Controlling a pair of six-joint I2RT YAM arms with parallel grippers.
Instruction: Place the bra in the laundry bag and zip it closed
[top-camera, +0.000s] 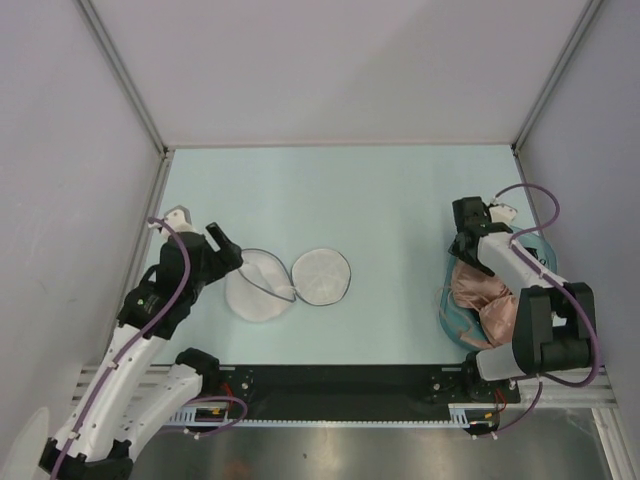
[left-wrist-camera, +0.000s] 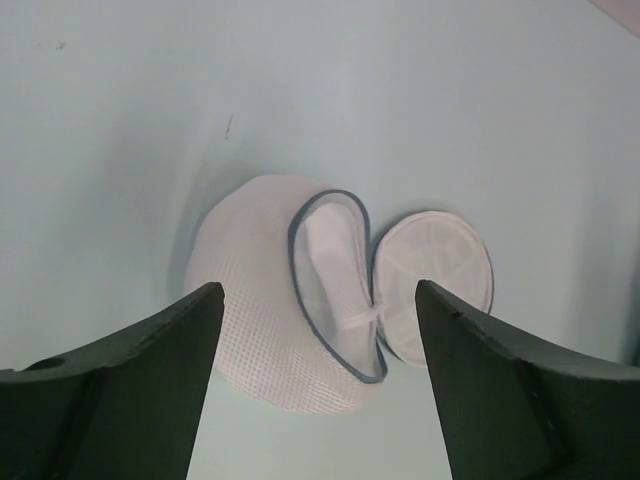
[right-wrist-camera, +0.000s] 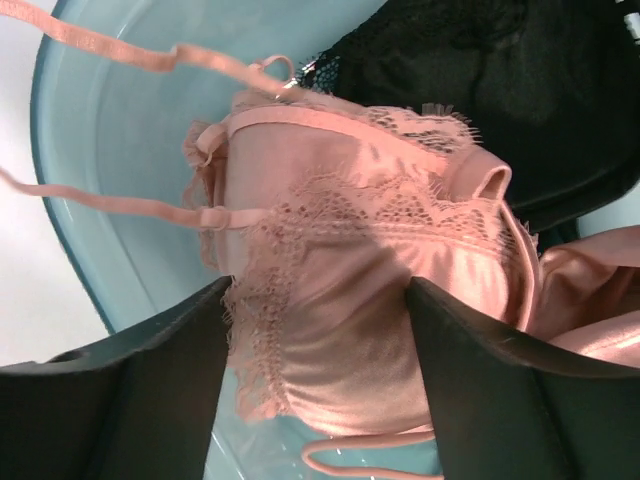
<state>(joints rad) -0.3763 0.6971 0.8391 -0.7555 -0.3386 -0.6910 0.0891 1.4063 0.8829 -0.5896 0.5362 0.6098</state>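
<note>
The bra (top-camera: 480, 295) lies in the basin (top-camera: 448, 320); laundry bag (top-camera: 258, 292) unzipped; both pincers released.
Top view: one teal basin at right, one bag left of centre, two halves spread. The right wrist view shows one black garment (right-wrist-camera: 480, 70) beside the bra, with the right gripper (right-wrist-camera: 315, 290) agape over it. The left gripper (left-wrist-camera: 320, 290) gapes above the bag.

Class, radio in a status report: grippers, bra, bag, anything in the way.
Left gripper open, facing unzipped laundry bag. Right gripper open, straddling bra in teal basin. Black garment beside bra.
</note>
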